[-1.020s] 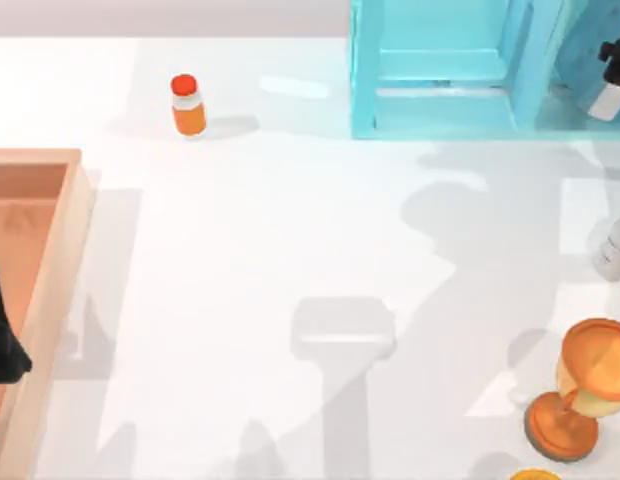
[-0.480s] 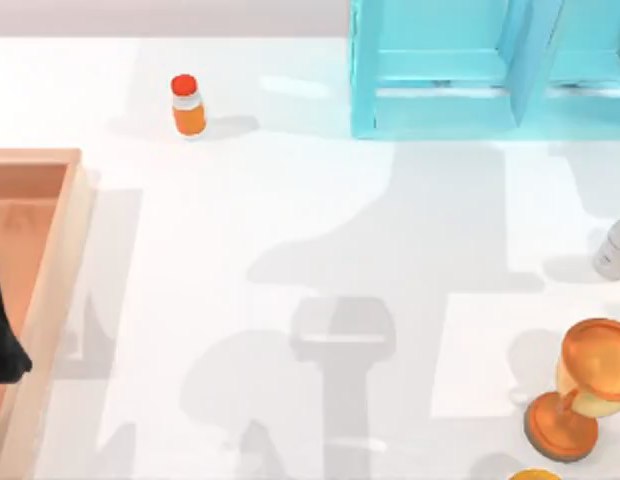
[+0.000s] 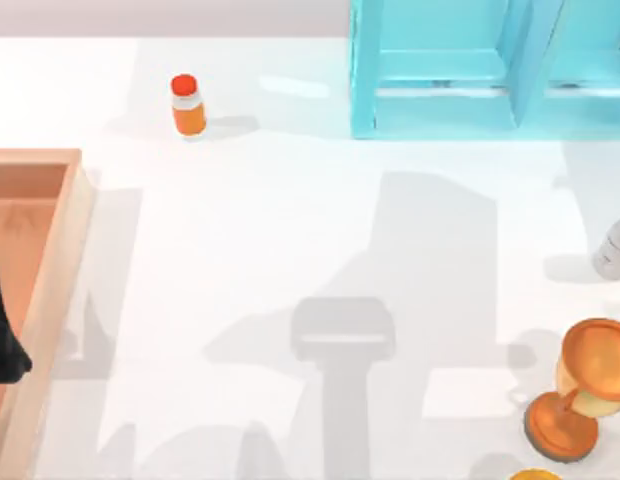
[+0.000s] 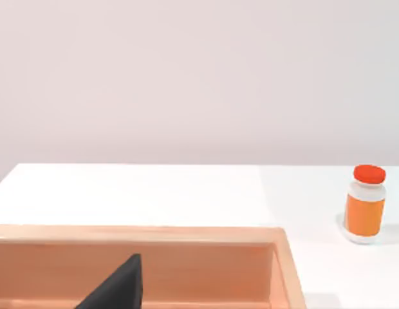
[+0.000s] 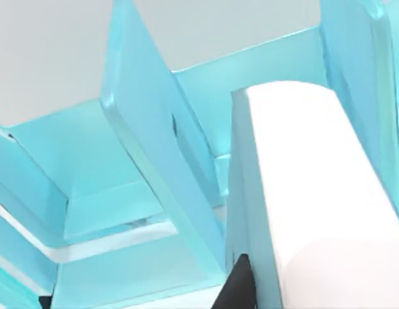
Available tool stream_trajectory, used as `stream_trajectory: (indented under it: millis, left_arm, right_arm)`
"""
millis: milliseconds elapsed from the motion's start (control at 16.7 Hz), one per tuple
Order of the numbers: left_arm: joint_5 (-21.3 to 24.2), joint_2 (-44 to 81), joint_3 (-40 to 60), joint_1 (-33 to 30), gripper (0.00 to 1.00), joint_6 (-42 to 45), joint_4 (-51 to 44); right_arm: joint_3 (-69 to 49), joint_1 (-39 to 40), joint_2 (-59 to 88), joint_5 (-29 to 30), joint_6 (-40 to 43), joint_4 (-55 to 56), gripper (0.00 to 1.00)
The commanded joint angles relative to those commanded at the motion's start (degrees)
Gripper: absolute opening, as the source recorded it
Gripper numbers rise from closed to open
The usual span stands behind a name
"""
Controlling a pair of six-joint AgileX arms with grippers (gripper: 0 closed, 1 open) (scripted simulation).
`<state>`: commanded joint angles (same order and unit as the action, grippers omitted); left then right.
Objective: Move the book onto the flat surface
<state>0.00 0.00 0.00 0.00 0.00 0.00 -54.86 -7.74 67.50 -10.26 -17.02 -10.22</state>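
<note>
The book (image 5: 315,199) shows close in front of the right wrist camera, with its white page block toward the lens and a teal cover along one side, standing among the panels of the cyan shelf unit (image 3: 440,70) at the far edge of the white tabletop (image 3: 290,230), toward its right corner. A dark finger tip (image 5: 235,286) sits against the book's cover side, but I cannot tell how wide the right gripper is or whether it truly holds the book. The left gripper (image 3: 2,340) is parked over the wooden tray (image 3: 60,280) at the left edge; its opening also cannot be judged. An orange bottle (image 3: 188,105) stands near the far edge. A gold trophy cup (image 3: 580,390) is near the front right corner.
</note>
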Motion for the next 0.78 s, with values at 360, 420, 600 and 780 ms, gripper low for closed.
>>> stream_trajectory:
  millis: [360, 420, 600, 780]
  left_arm:
    - [0.0, 0.0, 0.0, 0.0, 1.0, 0.0, 0.0]
    - [0.0, 0.0, 0.0, 0.0, 1.0, 0.0, 0.0]
    - [0.0, 0.0, 0.0, 0.0, 1.0, 0.0, 0.0]
    - [0.0, 0.0, 0.0, 0.0, 1.0, 0.0, 0.0]
  right_arm:
    - [-1.7, 3.2, 3.3, 3.0, 2.1, -1.8, 0.0]
    - [-2.9, 5.1, 5.3, 4.9, 3.5, -3.0, 0.0]
    - [-8.3, 13.7, 13.9, 13.4, 9.0, -7.1, 0.0]
    - [-16.4, 25.6, 25.0, 25.4, 15.6, -11.7, 0.0]
